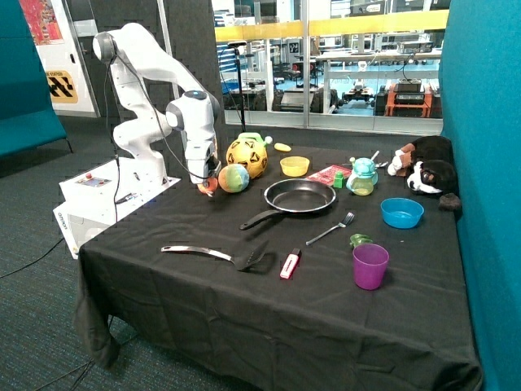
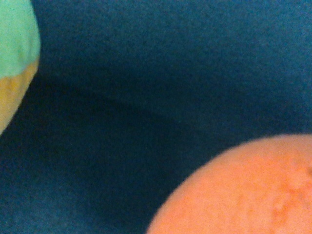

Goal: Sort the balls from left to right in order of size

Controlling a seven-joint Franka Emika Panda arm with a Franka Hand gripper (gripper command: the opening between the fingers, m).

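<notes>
Franka's white arm bends over from its base at the far corner of the tabletop (image 1: 203, 293), its wrist pointing straight down so that the gripper (image 1: 205, 181) sits low at the small orange-yellow ball (image 1: 207, 186), raised clear of the cloth. Whether the jaws are apart or clamped on that ball cannot be told. The wrist view shows the orange ball (image 2: 239, 190) very close, with an edge of the medium pastel ball (image 2: 14, 58) to one side and dark cloth between them.

In the outside view the medium pastel green-yellow-pink-blue ball (image 1: 234, 178) lies just beside the small one, and the big yellow football with black markings (image 1: 247, 155) stands just behind it, touching or nearly so.

Black cloth covers the tabletop; teal screens flank it, with glass partitions and a workshop beyond.

A round yellow bowl (image 1: 295, 165), a blue plastic bowl (image 1: 402, 213) and a purple plastic cup (image 1: 370, 265) stand on the cloth; what they hold is not visible. A black frying pan (image 1: 298, 197) sits mid-table, empty-looking, with a black spatula (image 1: 220, 255), a metal fork (image 1: 330, 230) and a plush dog (image 1: 425, 166) around it.
</notes>
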